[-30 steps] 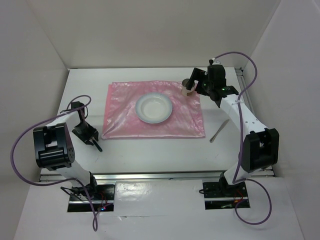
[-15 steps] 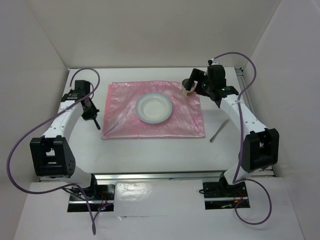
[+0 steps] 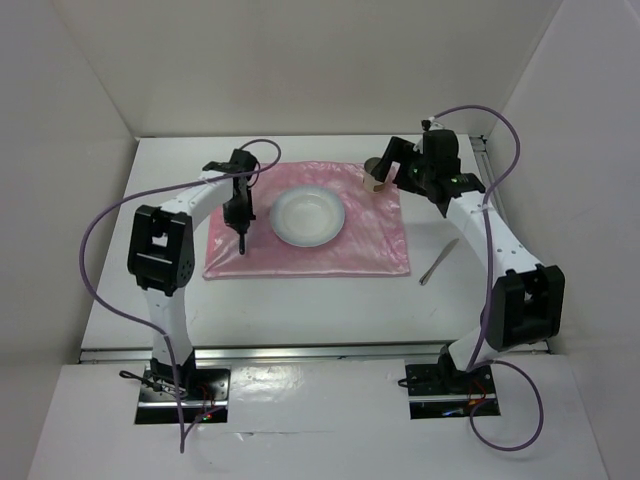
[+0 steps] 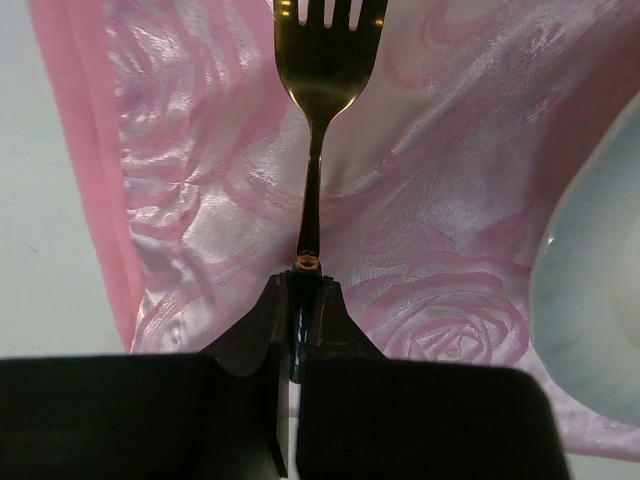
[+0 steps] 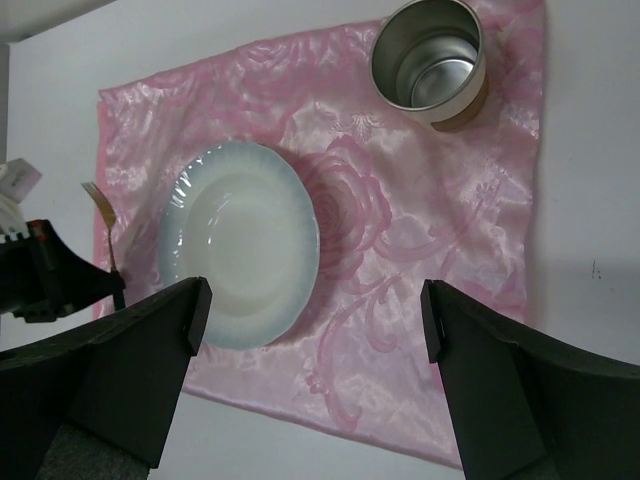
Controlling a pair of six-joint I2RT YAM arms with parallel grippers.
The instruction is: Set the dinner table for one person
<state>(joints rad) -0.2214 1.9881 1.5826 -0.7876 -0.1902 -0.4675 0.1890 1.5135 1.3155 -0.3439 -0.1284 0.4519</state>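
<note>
1. Top view.
   - The table (image 3: 300, 300) fills the enclosure floor. Its long axis runs 9 to 3 o'clock.
   - The mat (image 3: 370, 245) lies flat at its centre, also longer from 9 to 3.
   - The plate (image 3: 308, 216) sits on the mat, slightly toward 12 o'clock.
   - The cup (image 3: 375, 181) stands upright on the mat's 1 o'clock corner.
   - The left gripper (image 3: 241, 226) is over the mat's 9 o'clock part, beside the plate. It carries the fork (image 3: 243, 242), whose tines point to 12 o'clock.
   - The right gripper (image 3: 381, 168) is just beside the cup. Its finger state cannot be read here.
   - A slim utensil (image 3: 438, 262) lies on bare table at 3 o'clock of the mat, apart from it. Its axis runs 1 to 7 o'clock, and its kind cannot be told.

2. Left wrist view.
   - The fingers are pinched narrow on the fork's handle.
   - The fork's long axis runs 6 to 12 o'clock, tines at 12, over the mat.
   - Whether the fork touches the mat cannot be told.
   - The plate rim shows at 3 o'clock and bare table at 9 o'clock.

3. Right wrist view.
   - The fingers are spread wide and grip nothing.
   - The cup is at 1 o'clock, ahead of the fingers and not between them. It is open and empty.
   - The plate is at 9 o'clock of centre.
   - The fork and left gripper are at the mat's 9 o'clock edge.
   - White table borders the mat.
</note>
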